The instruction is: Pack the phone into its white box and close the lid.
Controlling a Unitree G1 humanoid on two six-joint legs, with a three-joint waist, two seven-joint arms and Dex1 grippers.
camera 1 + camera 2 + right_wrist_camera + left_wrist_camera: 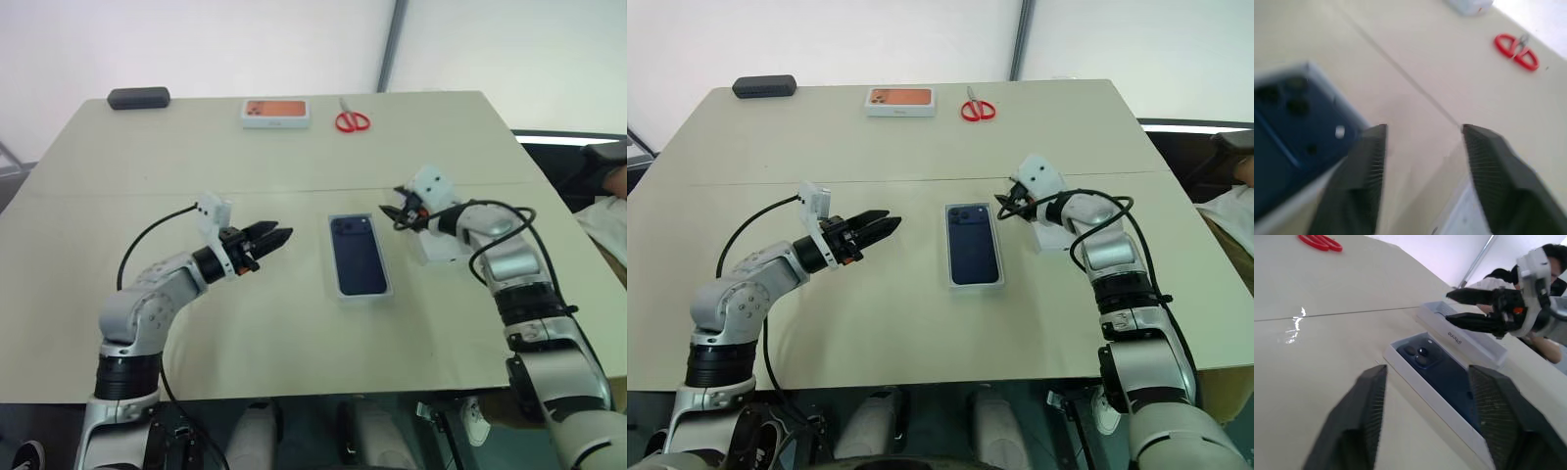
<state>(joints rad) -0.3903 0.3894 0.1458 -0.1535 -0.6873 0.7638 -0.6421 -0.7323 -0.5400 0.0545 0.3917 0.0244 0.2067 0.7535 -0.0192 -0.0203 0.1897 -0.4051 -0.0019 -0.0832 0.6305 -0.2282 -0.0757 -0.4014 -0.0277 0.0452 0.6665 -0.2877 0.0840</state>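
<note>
Phone [357,255] lies in white box [383,290] on table [294,333], between left gripper [277,237] and right gripper [392,215]; both spread apart, empty.

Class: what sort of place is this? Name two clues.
Probably a robot test or demo station: a plain beige table against blank pale walls, with props laid out, namely scissors and a boxed phone.

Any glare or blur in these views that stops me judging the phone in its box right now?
Left wrist view: a bright glare patch on the table, away from the phone, which reads sharp in the white box. Right wrist view: motion-blurred, so the phone has soft edges. Left eye view: evenly lit, no glare on the phone.
</note>
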